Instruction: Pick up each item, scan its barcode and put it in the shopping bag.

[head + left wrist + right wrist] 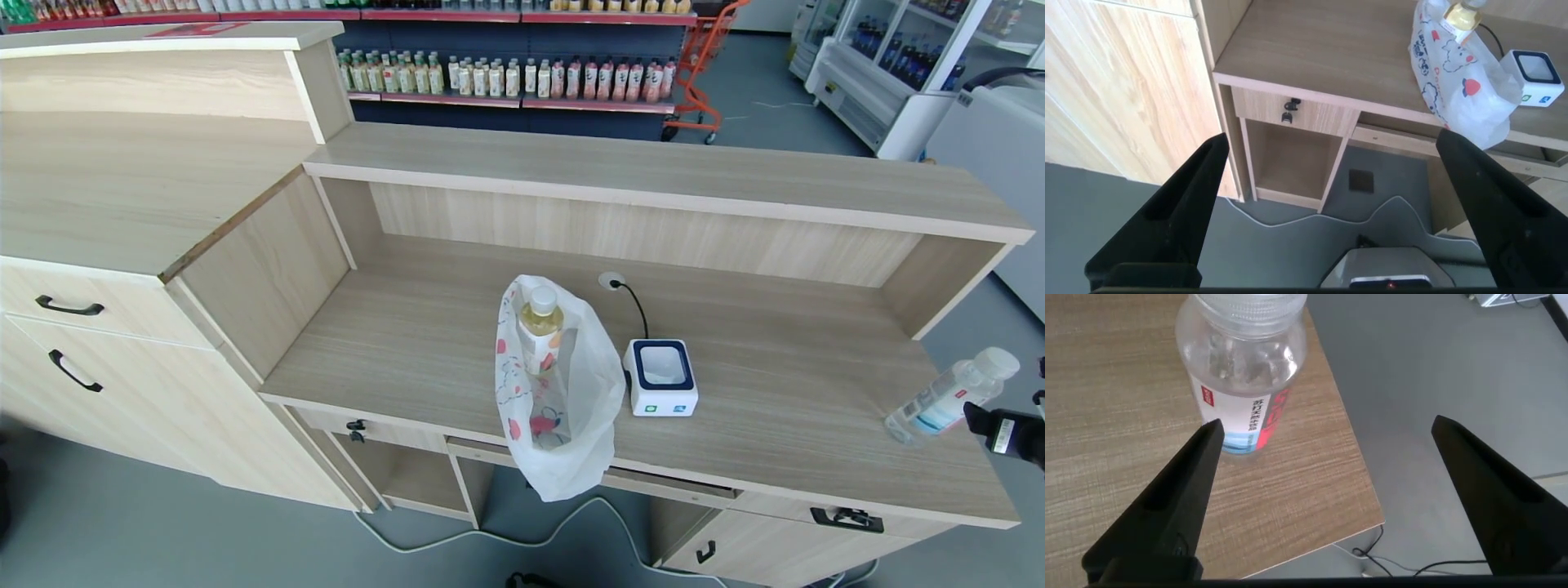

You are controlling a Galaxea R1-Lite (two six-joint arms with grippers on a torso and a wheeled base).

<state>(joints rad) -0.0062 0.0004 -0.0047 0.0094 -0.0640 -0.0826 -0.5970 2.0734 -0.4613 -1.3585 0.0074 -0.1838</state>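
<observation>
A clear water bottle (951, 398) with a white cap and a red and blue label stands on the wooden counter (784, 384) near its right front corner. My right gripper (980, 420) is open just beside it, off the counter's right edge. In the right wrist view the water bottle (1245, 367) sits just beyond the spread fingers of the right gripper (1327, 429), not between them. The white printed shopping bag (563, 408) stands at the counter's front edge with a tea bottle (540, 322) in it. A white barcode scanner (661, 377) sits right of the bag. My left gripper (1331, 143) is open and holds nothing, low in front of the counter.
A raised shelf (653, 175) runs along the counter's back, with a taller cabinet (147, 188) to the left. The scanner's cable (633, 302) runs to a hole in the counter. Drawers (1290, 110) sit under the front edge. A cable (457, 543) trails on the floor.
</observation>
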